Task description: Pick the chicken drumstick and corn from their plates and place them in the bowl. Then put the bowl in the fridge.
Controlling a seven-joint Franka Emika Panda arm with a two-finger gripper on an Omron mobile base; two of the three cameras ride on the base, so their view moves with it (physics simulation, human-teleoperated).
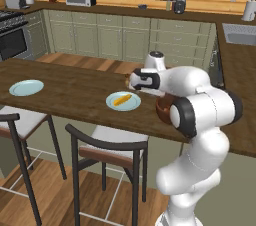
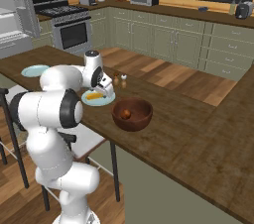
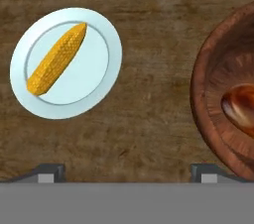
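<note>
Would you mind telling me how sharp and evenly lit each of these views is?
Hand view: sharp, evenly lit, the corn and its plate crisp with little shadow. Left base view: even light, soft shadow under the chairs. Right base view: no glare; the bowl interior shaded, the drumstick small but visible.

bowl (image 3: 218, 94): cut by hand view's right edge | drumstick (image 3: 240, 109): in bowl, partly cut off | bowl (image 1: 162, 107): left base view, mostly behind arm
</note>
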